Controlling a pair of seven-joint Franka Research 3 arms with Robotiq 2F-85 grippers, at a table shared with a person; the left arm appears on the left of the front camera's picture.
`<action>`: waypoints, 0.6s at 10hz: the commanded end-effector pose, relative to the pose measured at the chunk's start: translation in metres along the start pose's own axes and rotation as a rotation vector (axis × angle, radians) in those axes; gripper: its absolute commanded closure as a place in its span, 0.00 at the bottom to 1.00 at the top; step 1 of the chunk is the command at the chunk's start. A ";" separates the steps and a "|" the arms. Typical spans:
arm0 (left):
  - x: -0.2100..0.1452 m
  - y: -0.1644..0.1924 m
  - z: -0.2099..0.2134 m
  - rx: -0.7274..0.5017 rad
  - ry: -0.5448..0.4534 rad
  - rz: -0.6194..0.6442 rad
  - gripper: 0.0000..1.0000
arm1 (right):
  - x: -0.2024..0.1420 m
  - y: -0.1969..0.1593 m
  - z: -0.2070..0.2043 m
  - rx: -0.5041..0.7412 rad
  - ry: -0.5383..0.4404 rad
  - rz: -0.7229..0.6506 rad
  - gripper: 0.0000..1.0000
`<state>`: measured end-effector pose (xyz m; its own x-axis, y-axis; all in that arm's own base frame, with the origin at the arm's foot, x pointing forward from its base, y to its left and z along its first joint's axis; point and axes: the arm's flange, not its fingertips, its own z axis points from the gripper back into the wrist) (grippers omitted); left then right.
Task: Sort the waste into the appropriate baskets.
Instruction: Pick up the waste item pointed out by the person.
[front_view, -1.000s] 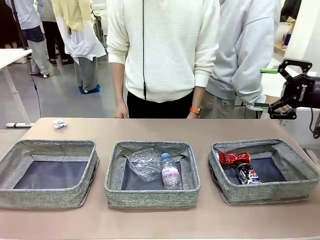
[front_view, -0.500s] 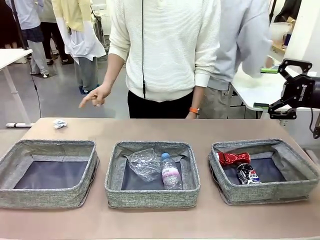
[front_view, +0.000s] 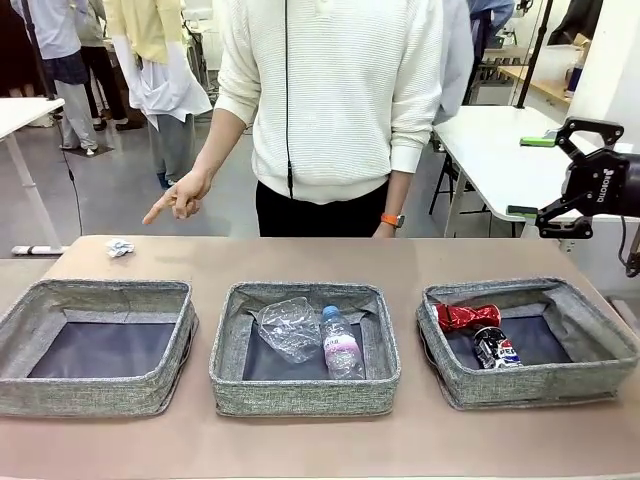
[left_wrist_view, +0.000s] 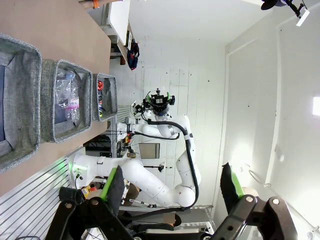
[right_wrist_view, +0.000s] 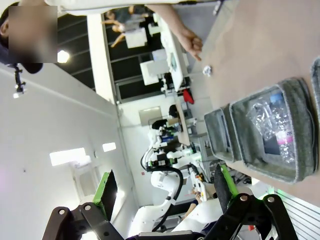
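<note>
In the front view the small white paper wad (front_view: 120, 247) lies on the tabletop (front_view: 300, 258) at upper left, well apart from the wide right claw (front_view: 545, 175) at far right, under the person's pointing hand (front_view: 180, 196), while the left wrist view shows the left claw (left_wrist_view: 172, 187) wide and empty, and the right wrist view shows the wad (right_wrist_view: 206, 70) far ahead.

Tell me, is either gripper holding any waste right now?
No. The right gripper and left gripper are both open and empty; the paper wad lies untouched on the table.
</note>
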<state>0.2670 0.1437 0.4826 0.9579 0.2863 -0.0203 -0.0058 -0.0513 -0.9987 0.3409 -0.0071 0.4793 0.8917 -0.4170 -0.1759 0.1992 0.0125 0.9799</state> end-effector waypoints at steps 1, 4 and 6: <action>-0.002 -0.003 -0.002 -0.024 -0.001 -0.013 0.00 | -0.005 0.002 0.004 -0.002 0.006 -0.017 0.00; 0.012 -0.012 -0.009 0.205 -0.027 -0.054 0.00 | -0.005 0.002 0.004 -0.002 0.006 -0.017 0.00; 0.085 -0.026 -0.049 0.816 -0.314 -0.120 0.00 | -0.005 0.002 0.004 -0.002 0.006 -0.017 0.00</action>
<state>0.3211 0.1360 0.5106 0.9098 0.3988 0.1151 -0.0213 0.3218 -0.9466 0.3406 -0.0075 0.4796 0.8915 -0.4177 -0.1753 0.1982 0.0117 0.9801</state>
